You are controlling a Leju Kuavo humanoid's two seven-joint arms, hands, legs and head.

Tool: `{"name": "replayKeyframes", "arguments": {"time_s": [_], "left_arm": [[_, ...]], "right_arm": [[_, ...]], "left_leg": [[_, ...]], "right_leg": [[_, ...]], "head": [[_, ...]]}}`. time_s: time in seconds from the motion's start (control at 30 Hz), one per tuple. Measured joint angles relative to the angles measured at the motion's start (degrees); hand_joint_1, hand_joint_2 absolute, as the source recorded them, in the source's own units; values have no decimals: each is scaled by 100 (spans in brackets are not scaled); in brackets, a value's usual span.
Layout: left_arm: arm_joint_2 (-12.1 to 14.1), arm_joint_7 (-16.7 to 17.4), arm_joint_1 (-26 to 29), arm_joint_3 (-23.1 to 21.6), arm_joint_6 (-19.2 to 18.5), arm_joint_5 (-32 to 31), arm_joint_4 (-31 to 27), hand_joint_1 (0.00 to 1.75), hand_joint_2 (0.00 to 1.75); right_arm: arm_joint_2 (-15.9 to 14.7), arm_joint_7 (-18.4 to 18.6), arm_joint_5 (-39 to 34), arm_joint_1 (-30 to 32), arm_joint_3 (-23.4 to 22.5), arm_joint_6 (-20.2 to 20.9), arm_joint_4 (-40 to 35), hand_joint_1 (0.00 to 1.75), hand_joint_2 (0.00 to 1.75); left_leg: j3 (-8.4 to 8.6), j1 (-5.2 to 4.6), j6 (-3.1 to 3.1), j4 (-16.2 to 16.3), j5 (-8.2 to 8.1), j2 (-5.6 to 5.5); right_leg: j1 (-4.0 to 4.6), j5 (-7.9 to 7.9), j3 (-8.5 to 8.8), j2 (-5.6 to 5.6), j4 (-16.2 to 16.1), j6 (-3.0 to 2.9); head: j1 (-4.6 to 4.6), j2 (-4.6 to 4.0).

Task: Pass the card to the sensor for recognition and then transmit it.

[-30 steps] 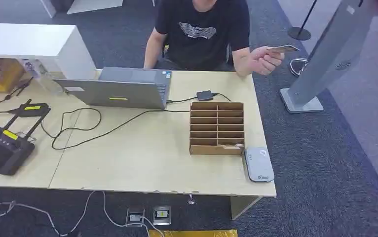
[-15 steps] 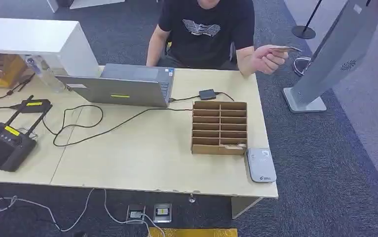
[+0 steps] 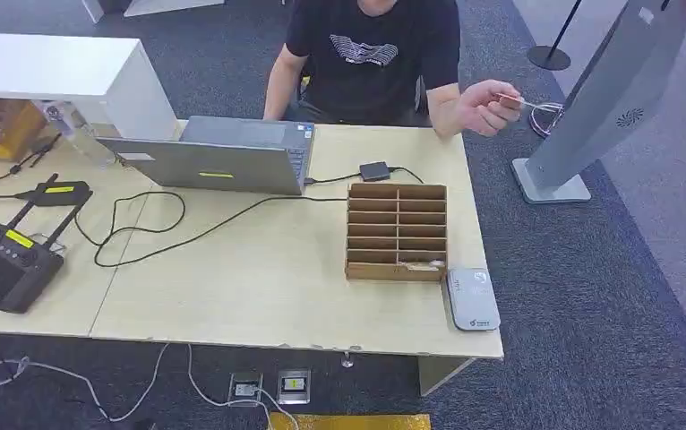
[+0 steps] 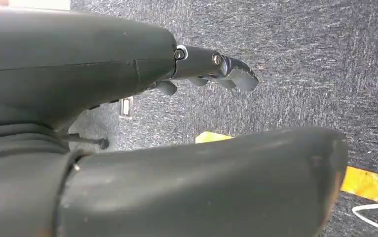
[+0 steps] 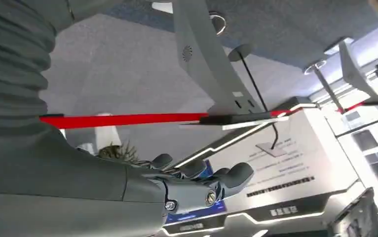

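Note:
A person behind the table's far right corner holds a thin card (image 3: 517, 101) out to the side in one hand (image 3: 487, 109); the card looks nearly edge-on. The grey-white card sensor (image 3: 473, 299) lies flat at the table's near right corner, beside a wooden slotted box (image 3: 397, 231) with a card in its lowest right slot. My left hand (image 4: 128, 64) hangs over the carpet with fingers (image 4: 229, 74) stretched out and nothing in it. My right hand (image 5: 177, 185) is raised, its fingers (image 5: 231, 174) loosely apart and holding nothing.
A laptop (image 3: 223, 161) stands at the back of the wooden table (image 3: 259, 287), with cables across the middle and a black controller (image 3: 6, 266) at the left. A tall grey kiosk stand (image 3: 590, 107) rises on the carpet to the right of the table.
The person's hand has dipped slightly and tilted the card, which now looks edge-on. The camera shifted a little. A dark shape has come in at the head view's right edge.

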Motion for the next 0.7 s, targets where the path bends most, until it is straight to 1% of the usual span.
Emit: {"name": "replayKeyframes", "arguments": {"time_s": [0.07, 0.23, 0.33, 0.47, 0.57, 0.7], "left_arm": [[0, 0, 1, -20, 0, 0, 0, 0, 0], [17, -2, 1, -79, -11, -13, 0, 0, 0], [28, -17, -1, -87, -50, -55, 0, 0, 0], [31, -77, -4, -116, -83, -120, 0, 0, 0], [31, -129, -5, -120, -92, -142, 0, 0, 0], [31, -140, -5, -122, -81, -155, 0, 0, 0]], "right_arm": [[4, 13, 2, 36, 61, 13, -96, 0, 175], [13, -7, 85, 251, 238, 278, -424, 0, 175], [88, 177, 153, 538, 337, 365, -765, 0, 175], [278, 429, 319, 945, 568, 361, -1231, 0, 175], [378, 492, 464, 1199, 752, 317, -1504, 0, 175], [481, 501, 514, 1365, 892, 286, -1705, 0, 175]], "left_leg": [[-1, 0, 0, 0, 0, 0], [-1, 3, -5, -1, -4, 3], [-1, 9, -6, -2, -4, 3], [-1, 12, -7, -2, -4, 4], [-2, 13, -7, -2, -4, 2], [-1, 13, -8, -2, -5, 10]], "right_leg": [[0, 0, -1, 0, 0, 0], [2, 0, 0, 3, 0, 0], [8, -1, 1, 4, 0, -1], [11, -2, 0, 4, 1, -2], [11, -2, -1, 1, 1, -3], [11, -2, -3, 10, 1, -3]], "head": [[2, 0], [0, 0], [2, 0], [0, 0], [0, 0], [0, 0]]}}
